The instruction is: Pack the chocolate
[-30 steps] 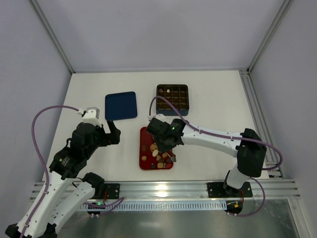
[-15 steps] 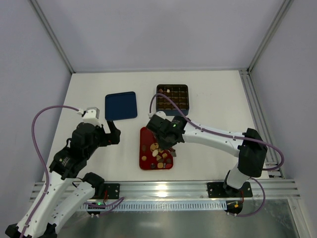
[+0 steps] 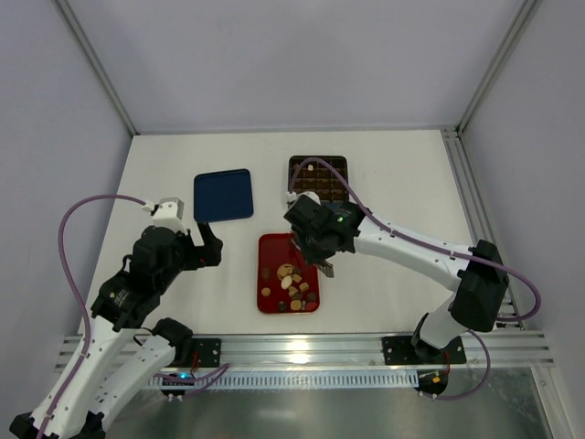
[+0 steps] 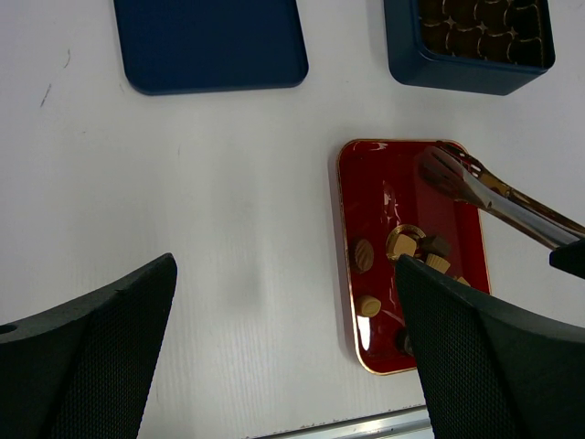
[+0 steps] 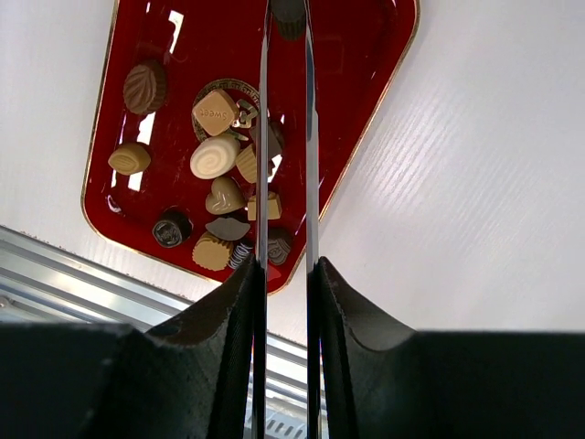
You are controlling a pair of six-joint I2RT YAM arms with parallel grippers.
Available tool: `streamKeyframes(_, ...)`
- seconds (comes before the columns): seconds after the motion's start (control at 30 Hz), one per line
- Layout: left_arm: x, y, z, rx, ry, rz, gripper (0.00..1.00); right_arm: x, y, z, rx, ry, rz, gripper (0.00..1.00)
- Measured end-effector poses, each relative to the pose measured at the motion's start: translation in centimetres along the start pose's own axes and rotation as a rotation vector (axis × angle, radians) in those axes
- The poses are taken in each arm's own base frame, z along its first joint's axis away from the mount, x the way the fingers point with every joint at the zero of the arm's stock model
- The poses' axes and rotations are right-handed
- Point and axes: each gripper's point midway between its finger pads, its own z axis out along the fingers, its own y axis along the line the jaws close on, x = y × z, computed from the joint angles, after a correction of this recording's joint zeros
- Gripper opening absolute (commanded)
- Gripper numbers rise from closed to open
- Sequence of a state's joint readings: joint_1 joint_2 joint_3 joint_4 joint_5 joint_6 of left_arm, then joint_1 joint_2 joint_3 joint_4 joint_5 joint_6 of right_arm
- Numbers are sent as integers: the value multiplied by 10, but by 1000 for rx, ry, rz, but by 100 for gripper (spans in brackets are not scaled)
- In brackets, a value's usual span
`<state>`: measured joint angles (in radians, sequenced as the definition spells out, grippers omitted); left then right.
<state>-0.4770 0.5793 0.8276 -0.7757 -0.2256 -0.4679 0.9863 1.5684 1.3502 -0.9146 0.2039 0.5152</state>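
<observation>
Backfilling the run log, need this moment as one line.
right gripper: shut on tongs | tongs: dark chocolate piece between tips, over red tray | tray: loose chocolates left | left gripper: open, holding nothing

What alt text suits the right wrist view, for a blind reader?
The right pincer squeezes metal tongs that hold a dark chocolate piece between their tips, above a red tray. Mixed chocolates lie loose on the tray, which rests on a white table.
</observation>
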Motion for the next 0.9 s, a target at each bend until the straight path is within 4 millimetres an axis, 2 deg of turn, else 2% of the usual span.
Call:
streamKeyframes(0.2, 0, 0, 0, 0, 0, 0, 100, -9, -10, -3, -12, -4, 25, 27)
streamKeyframes(0.4, 0, 0, 0, 0, 0, 0, 100, -30, -26, -16, -32, -45, 75, 26)
streamKeyframes(0.57, 0, 0, 0, 0, 1, 0, 100, -67, -50, -35, -31, -127, 147, 27)
streamKeyframes(0.73, 0, 0, 0, 0, 1, 0, 100, -115, -86, -53, -8, -228, 234, 27)
streamKeyframes(0.8, 0, 0, 0, -1, 1, 0, 100, -133, -100, -53, 5, -254, 266, 27)
streamKeyframes(0.9, 1, 0, 1, -2, 4, 1, 100, -154, -121, -43, 32, -262, 302, 27)
